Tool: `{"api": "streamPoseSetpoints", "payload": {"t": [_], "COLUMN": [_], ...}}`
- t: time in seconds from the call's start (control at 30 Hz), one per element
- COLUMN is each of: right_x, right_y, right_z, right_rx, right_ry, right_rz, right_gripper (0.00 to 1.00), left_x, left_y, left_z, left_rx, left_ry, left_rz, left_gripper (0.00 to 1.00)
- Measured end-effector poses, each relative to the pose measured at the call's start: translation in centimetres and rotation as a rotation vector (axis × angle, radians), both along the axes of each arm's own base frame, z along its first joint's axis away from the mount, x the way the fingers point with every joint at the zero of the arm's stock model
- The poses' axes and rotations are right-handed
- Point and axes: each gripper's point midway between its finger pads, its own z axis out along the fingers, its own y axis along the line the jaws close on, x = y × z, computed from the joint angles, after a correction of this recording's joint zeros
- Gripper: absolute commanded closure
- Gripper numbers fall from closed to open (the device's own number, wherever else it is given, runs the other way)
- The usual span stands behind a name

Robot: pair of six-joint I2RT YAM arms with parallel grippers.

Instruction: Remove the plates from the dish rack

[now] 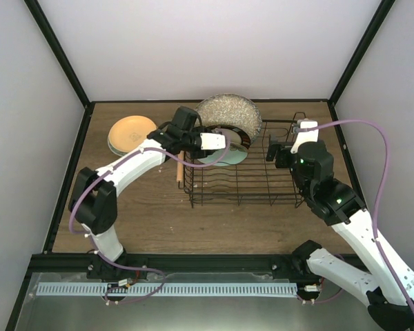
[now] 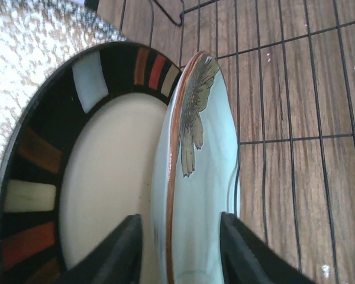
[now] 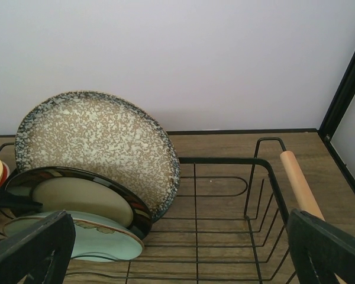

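The left hand [image 2: 178, 218] sits partly open, gripping nothing yet, with the green plate [image 2: 201, 177] upright in the rack [image 2: 296, 139] between its fingers and the striped plate [image 2: 106, 171] just outside one finger, so it should probably close squarely on the rim and lift straight up.

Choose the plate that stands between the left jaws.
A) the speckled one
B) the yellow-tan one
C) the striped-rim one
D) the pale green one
D: in the left wrist view the left jaws stand one on each side of the pale green plate, with the striped-rim plate just beside it, outside the jaws.
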Motion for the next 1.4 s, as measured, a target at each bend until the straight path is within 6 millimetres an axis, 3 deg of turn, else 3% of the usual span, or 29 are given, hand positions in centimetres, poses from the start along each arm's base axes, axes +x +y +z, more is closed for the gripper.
{"api": "streamPoseSetpoints", "payload": {"t": [0.3,0.6,1.4], "right_x": [-0.8,-1.2,-1.3], "right_y": [-0.6,-0.9,-0.8], "right_z": [0.2,0.4,-0.8], "right_rx": [0.021,0.042,0.034], "right_ry": [-0.002,-0.006,0.013], "right_rz": [-0.012,-0.018,-0.008], "right_gripper": [0.0,0.0,0.0], "left_x": [0.8,1.6,0.1], "left_y": [-0.4,-0.4,-0.1], "left_z": [-0.8,-0.4,2.2], "left_rx": [0.017,0.019,0.015], "left_ry": [-0.014,-0.054,-0.168], "left_rz": [0.043,0.085,0.164], "left_gripper": [0.96,0.96,0.96]}}
